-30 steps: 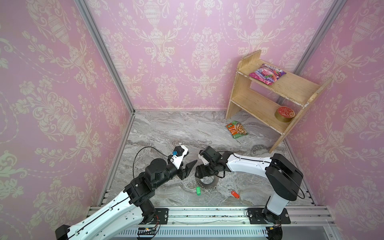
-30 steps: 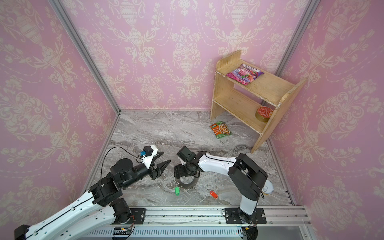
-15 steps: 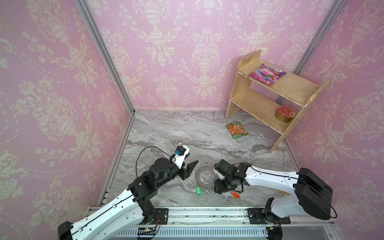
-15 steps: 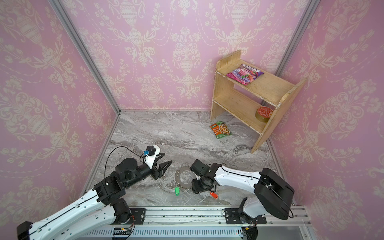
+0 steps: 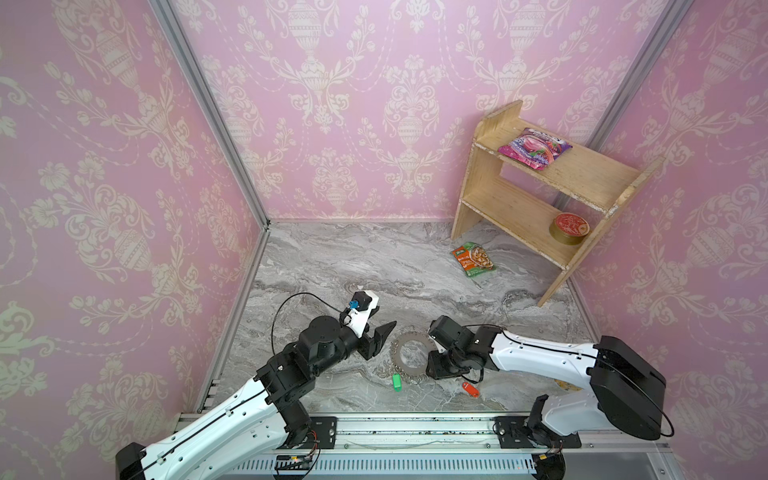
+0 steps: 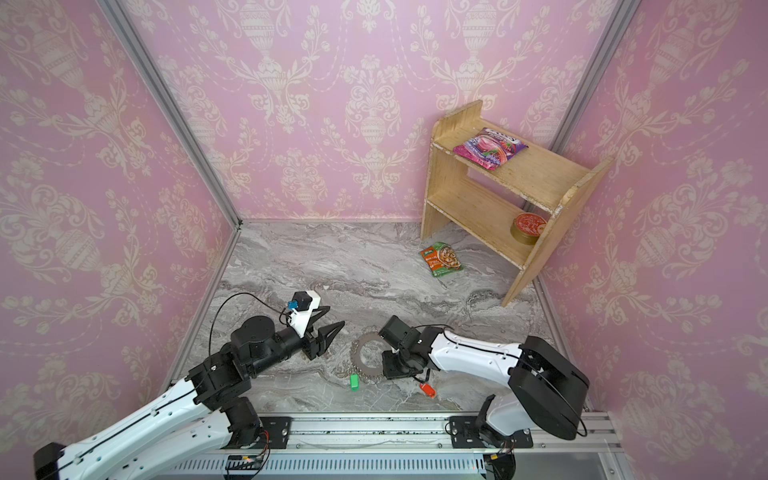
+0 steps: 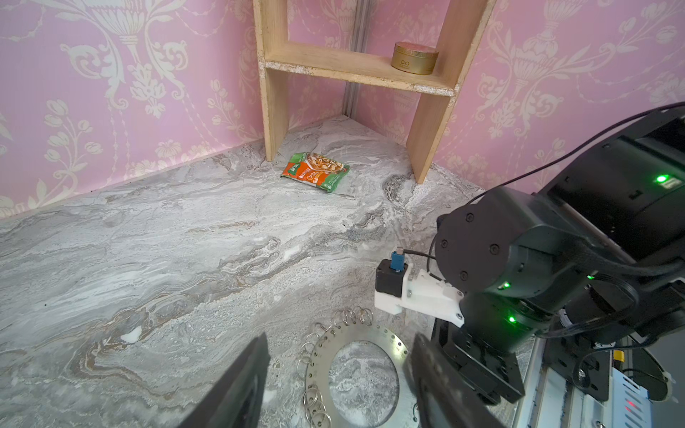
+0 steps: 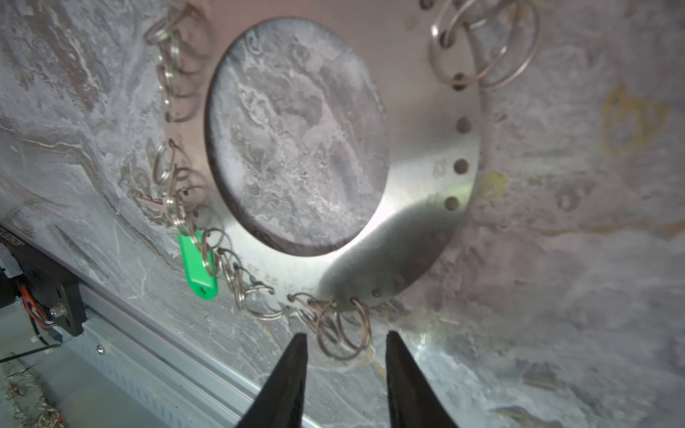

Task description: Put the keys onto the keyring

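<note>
The keyring point(image 5: 399, 351) point(image 6: 356, 353) lies flat on the marble floor between both arms, with wire loops round its rim point(image 7: 370, 333) point(image 8: 419, 207). The green-tagged key point(image 5: 397, 381) point(image 6: 354, 382) point(image 8: 196, 266) rests at its near rim among the loops. The red-tagged key point(image 5: 471, 389) point(image 6: 428, 390) lies loose to the right. My left gripper point(image 5: 384, 318) point(image 6: 334, 316) point(image 7: 339, 341) hovers open at the ring's left, empty. My right gripper point(image 5: 430, 374) point(image 6: 386, 374) point(image 8: 346, 335) sits low at the ring's near right rim, jaws narrowly apart, a few loops reaching between the tips.
A wooden shelf point(image 5: 540, 199) stands at the back right with a pink packet point(image 5: 534, 147) on top and a round tin point(image 5: 568, 226) below. An orange-green food packet point(image 5: 473, 259) lies on the floor before it. The metal rail point(image 5: 415, 428) runs along the front edge.
My right gripper has drawn back off the top of the keyring to its near right rim and its jaws have narrowed. The left gripper has barely moved. Both keys stayed put.
</note>
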Controlling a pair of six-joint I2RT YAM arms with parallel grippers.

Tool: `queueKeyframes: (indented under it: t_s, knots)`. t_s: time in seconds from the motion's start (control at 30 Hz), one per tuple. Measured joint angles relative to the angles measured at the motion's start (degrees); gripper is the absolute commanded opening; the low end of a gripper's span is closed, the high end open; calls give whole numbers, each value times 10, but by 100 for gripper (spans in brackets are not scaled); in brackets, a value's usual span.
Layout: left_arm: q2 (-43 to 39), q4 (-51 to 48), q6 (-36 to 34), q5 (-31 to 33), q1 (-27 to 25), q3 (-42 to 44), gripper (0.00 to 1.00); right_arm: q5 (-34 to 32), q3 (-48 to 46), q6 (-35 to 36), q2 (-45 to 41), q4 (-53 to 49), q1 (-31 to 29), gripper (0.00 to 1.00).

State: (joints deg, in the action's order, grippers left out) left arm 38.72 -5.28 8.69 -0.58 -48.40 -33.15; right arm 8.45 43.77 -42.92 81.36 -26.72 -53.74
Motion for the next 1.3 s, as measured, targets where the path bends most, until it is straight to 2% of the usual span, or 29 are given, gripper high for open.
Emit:
queueKeyframes:
  t_s: [0.17, 0.4, 0.6, 0.93, 1.17, 1.3]
  knots:
    - [0, 0, 0, 0, 0, 0, 64, -42, 48, 38, 4, -46, -23, 35]
    - [-12, -3, 0, 0, 0, 0, 64, -109, 103, 95, 70, -109, -75, 30]
    - [-23, -8, 0, 1, 0, 0, 64, -137, 126, 132, 104, -130, -94, 25]
    - [-30, -14, 0, 2, 0, 0, 65, -149, 129, 159, 115, -141, -94, 22]
    - [-31, -18, 0, 10, 0, 0, 65, -152, 129, 165, 120, -141, -94, 10]
    - [-31, -18, 0, 10, 0, 0, 65, -155, 129, 167, 120, -141, -94, 7]
